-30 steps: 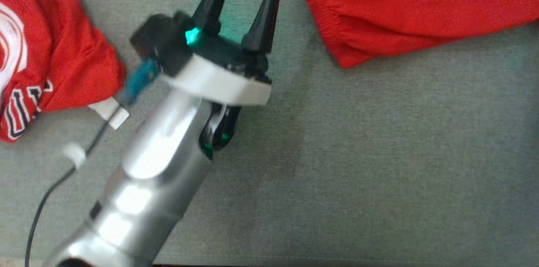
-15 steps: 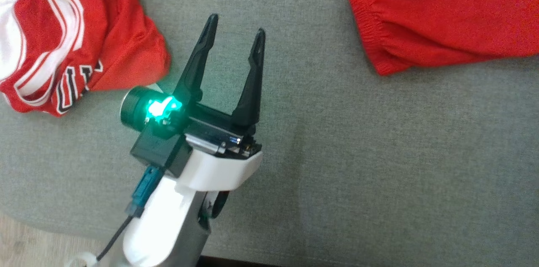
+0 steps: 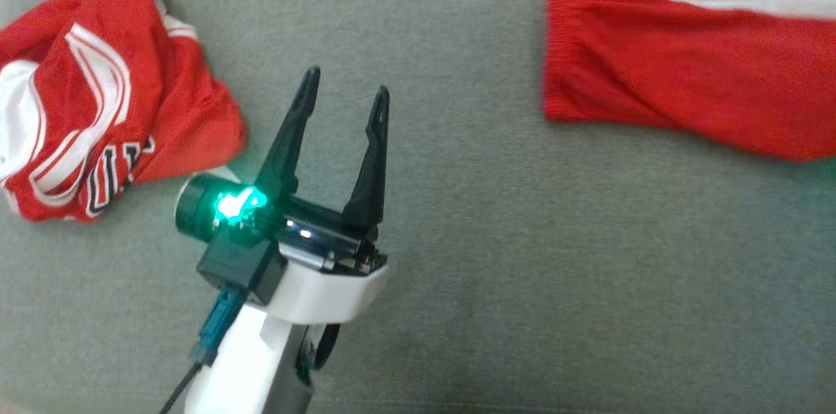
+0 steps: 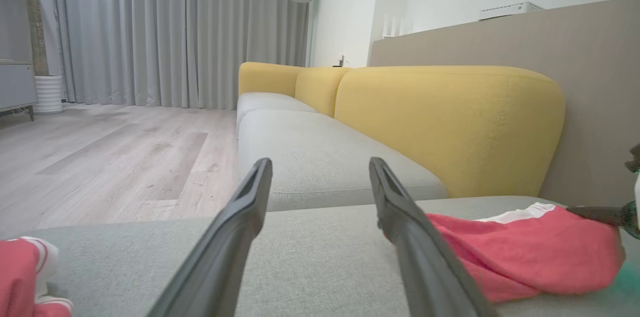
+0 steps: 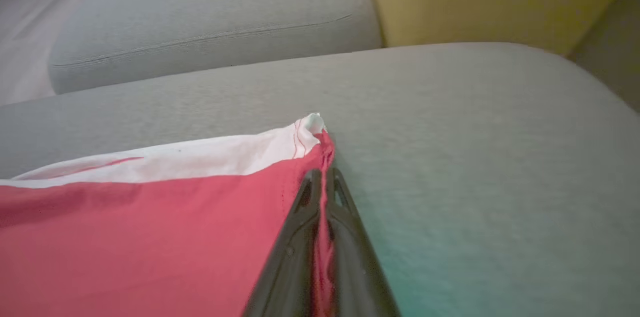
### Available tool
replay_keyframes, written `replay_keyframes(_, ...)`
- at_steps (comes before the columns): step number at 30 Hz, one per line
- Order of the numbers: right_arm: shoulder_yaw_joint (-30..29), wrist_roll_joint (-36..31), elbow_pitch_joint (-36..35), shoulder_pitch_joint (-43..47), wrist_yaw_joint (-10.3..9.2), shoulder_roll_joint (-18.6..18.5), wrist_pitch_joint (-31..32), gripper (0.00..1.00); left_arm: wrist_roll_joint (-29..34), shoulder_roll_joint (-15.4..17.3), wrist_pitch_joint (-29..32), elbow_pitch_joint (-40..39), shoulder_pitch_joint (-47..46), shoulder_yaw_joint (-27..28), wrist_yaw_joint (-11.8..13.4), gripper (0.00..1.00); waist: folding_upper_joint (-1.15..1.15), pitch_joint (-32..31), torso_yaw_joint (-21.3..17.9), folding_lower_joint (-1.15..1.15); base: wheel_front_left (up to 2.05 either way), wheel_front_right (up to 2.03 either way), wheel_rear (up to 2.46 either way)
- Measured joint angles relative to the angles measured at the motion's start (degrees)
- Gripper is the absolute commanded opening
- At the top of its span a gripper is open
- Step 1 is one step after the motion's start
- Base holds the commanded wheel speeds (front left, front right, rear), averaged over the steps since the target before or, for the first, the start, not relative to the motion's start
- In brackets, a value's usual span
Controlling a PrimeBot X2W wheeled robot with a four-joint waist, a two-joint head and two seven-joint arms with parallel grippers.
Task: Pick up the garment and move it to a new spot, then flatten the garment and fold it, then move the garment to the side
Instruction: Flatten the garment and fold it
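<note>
Red shorts with a white side stripe (image 3: 653, 87) lie stretched out on the grey sofa seat (image 3: 522, 270) at the upper right. In the right wrist view my right gripper (image 5: 325, 173) is shut on the corner of the shorts (image 5: 150, 237), with red cloth pinched between its fingers. My left gripper (image 3: 347, 81) hovers open over bare cushion between the two garments, holding nothing. In the left wrist view the left gripper (image 4: 320, 162) points along the seat, with the shorts (image 4: 525, 252) to its right.
A crumpled red and white jersey (image 3: 130, 120) lies at the left, close to my left gripper, and shows again as the jersey (image 4: 20, 267). Yellow backrests (image 4: 440, 117) line the sofa's far side. A wooden floor (image 4: 100, 157) lies beyond the seat edge.
The head camera has shifted. My left arm has drawn back from near the shorts and stays open. The shorts now lie flatter and more stretched out, with the white stripe showing.
</note>
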Motion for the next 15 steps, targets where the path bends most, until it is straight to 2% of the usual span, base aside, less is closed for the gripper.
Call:
replay_keyframes(6, -3.31, -1.11, -0.63, 7.04, 0.00, -3.71, -3.80, 0.00, 0.09, 0.00, 0.00, 0.07, 2.20, 0.42, -0.24, 1.00, 0.00, -2.18, -2.31, 0.00, 0.00, 0.00, 0.00)
replay_keyframes(11, -4.01, -5.60, -6.42, 6.37, 0.00, -1.64, -9.14, 0.00, 0.09, 0.01, 0.00, 1.01, 2.66, 1.57, -0.23, 1.00, 0.00, -3.22, -3.23, 0.01, 0.00, 0.00, 0.00)
replay_keyframes(15, -3.15, -7.94, -12.37, 4.94, 0.00, 2.93, -10.56, 0.00, 0.10, 0.01, 0.00, 2.02, 4.15, 1.57, -0.21, 1.00, 0.00, -4.48, -3.67, 0.01, 0.00, 0.00, 0.00)
